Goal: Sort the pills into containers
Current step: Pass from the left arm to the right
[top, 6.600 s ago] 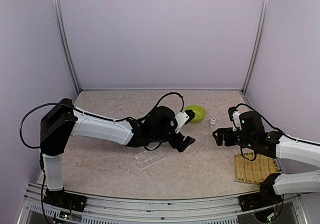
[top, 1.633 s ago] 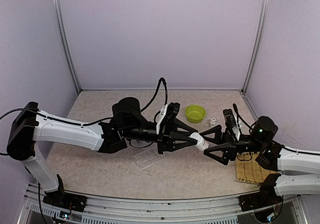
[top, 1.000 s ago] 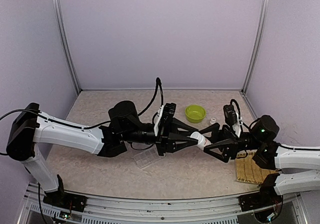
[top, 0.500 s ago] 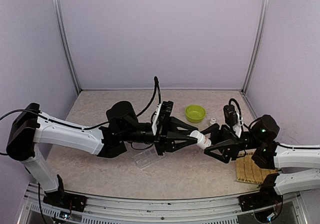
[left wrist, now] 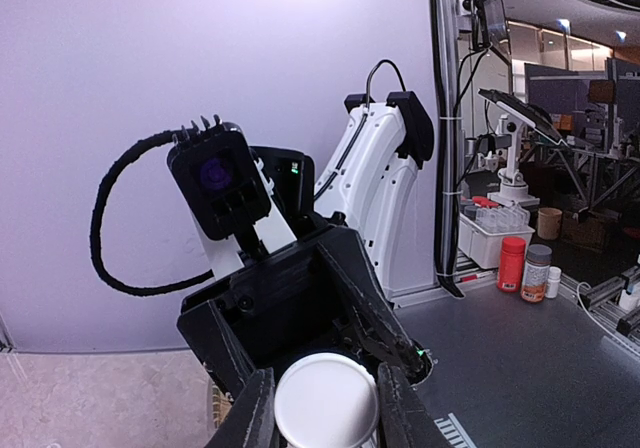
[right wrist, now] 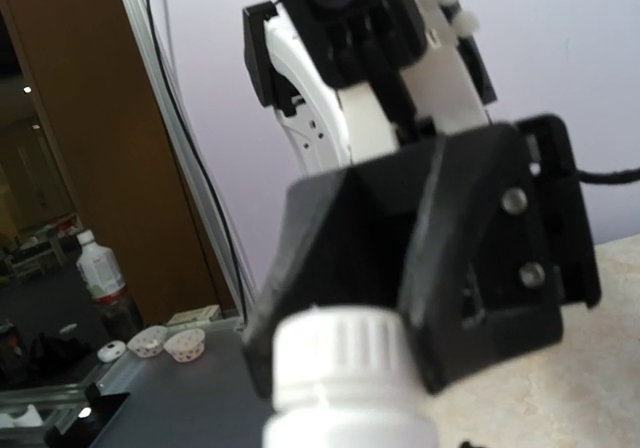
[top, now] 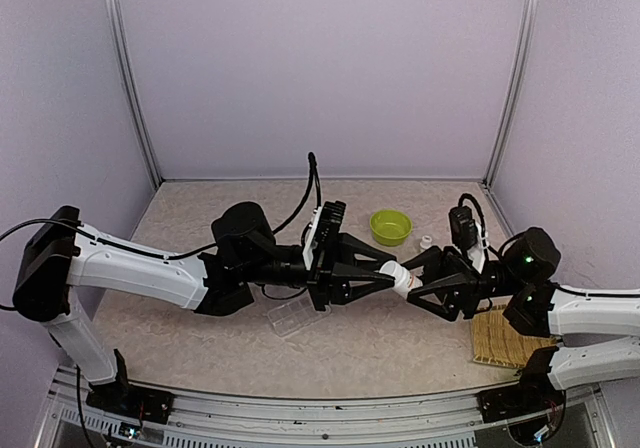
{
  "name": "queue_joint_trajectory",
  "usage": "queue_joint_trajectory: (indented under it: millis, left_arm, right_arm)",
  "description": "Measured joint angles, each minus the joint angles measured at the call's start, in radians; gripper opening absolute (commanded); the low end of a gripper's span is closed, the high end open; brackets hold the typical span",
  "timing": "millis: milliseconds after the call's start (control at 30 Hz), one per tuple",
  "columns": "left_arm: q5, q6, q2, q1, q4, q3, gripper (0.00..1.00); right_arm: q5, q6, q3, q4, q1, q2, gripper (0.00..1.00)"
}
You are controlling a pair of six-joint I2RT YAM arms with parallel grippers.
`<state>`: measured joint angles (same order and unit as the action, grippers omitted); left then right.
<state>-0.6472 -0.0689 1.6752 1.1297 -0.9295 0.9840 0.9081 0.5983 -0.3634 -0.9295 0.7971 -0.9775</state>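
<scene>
My left gripper (top: 384,274) is shut on a small white bottle (top: 398,277), held level in the air above the table. In the left wrist view the bottle's flat round end (left wrist: 327,400) sits between my left fingers (left wrist: 255,416). My right gripper (top: 413,286) meets it from the right, open, its jaws standing on either side of the bottle's free end; one of its fingers (left wrist: 398,320) shows behind the bottle. The right wrist view shows the bottle's ribbed cap (right wrist: 340,353) in front of the left gripper. The clear pill box with the containers (top: 298,315) lies below. No pills show.
A lime-green bowl (top: 390,227) stands behind the grippers, with a second small white bottle (top: 426,241) to its right. A bamboo mat (top: 505,336) lies at the front right, under the right arm.
The right gripper's jaws have narrowed around the bottle's free end and moved up and closer. The left gripper has risen, lifting the bottle with it.
</scene>
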Motion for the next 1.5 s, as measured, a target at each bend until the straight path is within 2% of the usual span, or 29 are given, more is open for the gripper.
queue_joint_trajectory:
  millis: [233, 333, 400, 467, 500, 667, 767, 1200, 1333, 1400, 1500]
  left_arm:
    - [-0.005, -0.003, 0.0, 0.006, -0.004, 0.0, 0.16]
    - [-0.005, -0.005, 0.0, 0.006, -0.005, 0.0, 0.16]
    - [-0.005, -0.007, 0.0, 0.006, -0.006, 0.0, 0.16]
    - [-0.004, -0.008, 0.0, 0.006, -0.007, 0.0, 0.16]
    - [-0.003, -0.009, 0.0, 0.006, -0.008, 0.0, 0.16]
    - [0.009, -0.009, 0.0, 0.007, -0.013, -0.002, 0.16]
    - [0.013, -0.009, 0.0, 0.007, -0.013, -0.002, 0.16]
    - [0.027, -0.018, 0.0, 0.007, -0.029, -0.007, 0.16]
    - [0.055, -0.043, 0.0, 0.009, -0.023, -0.008, 0.17]
    - [0.085, -0.064, 0.0, 0.011, -0.015, -0.008, 0.17]
    - [0.146, -0.105, 0.0, 0.019, 0.0, -0.007, 0.2]
  right_arm:
    - [0.0, 0.002, -0.022, -0.001, 0.005, -0.012, 0.31]
    - [0.001, -0.002, -0.024, 0.001, 0.006, -0.018, 0.29]
    - [0.001, -0.004, -0.025, 0.002, 0.006, -0.02, 0.32]
    - [0.001, -0.004, -0.026, 0.003, 0.006, -0.02, 0.44]
    - [0.0, -0.007, -0.027, 0.003, 0.006, -0.02, 0.47]
    - [-0.005, -0.011, -0.029, 0.016, 0.008, -0.02, 0.54]
    - [-0.008, -0.016, -0.029, 0.024, 0.008, -0.02, 0.53]
    - [-0.015, -0.029, -0.029, 0.04, 0.012, -0.017, 0.22]
    - [-0.048, -0.074, -0.029, 0.095, 0.012, 0.012, 0.13]
    - [-0.081, -0.11, -0.029, 0.137, 0.012, 0.035, 0.09]
    - [-0.142, -0.166, -0.028, 0.201, 0.013, 0.072, 0.09]
